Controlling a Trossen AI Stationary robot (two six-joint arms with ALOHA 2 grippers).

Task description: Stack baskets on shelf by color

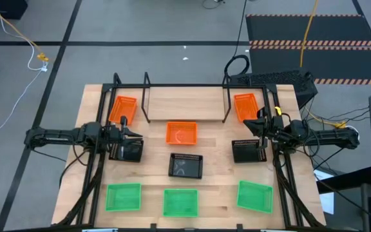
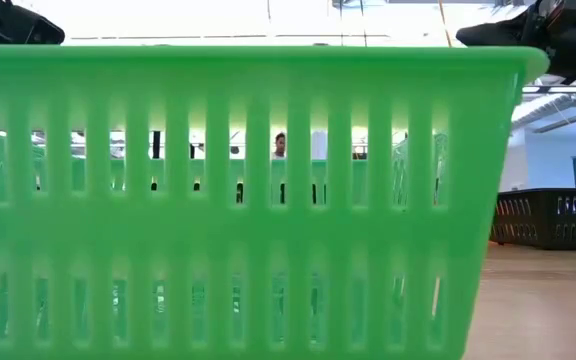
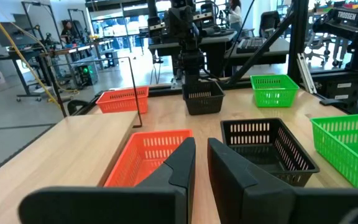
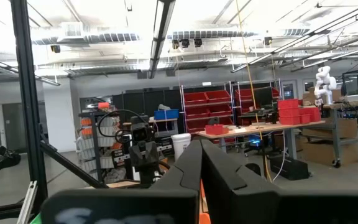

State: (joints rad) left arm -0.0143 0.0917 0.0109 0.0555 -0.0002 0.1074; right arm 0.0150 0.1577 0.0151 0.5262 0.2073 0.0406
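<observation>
The shelf point(image 1: 185, 103), a wooden board between black rod supports, stands along the far edge with nothing on it. Orange baskets sit at the far left point(image 1: 122, 108), the middle point(image 1: 182, 133) and the far right point(image 1: 245, 106). Black baskets rest at left point(image 1: 126, 151), centre point(image 1: 185, 165) and right point(image 1: 248, 150). Three green baskets point(image 1: 181, 202) line the near edge. My left gripper point(image 1: 133, 133) hovers over the left black basket, its fingers point(image 3: 201, 155) open by a narrow gap and pointing at the middle orange basket point(image 3: 148, 155). My right gripper point(image 1: 256, 125) hovers above the right black basket, shut point(image 4: 201, 158).
The table's black frame rails point(image 1: 98, 161) run along both sides beneath the arms. In the low view a green basket point(image 2: 238, 200) fills most of the picture, with a black basket point(image 2: 553, 218) to its right. Almost no gap lies between the shelf and the middle orange basket.
</observation>
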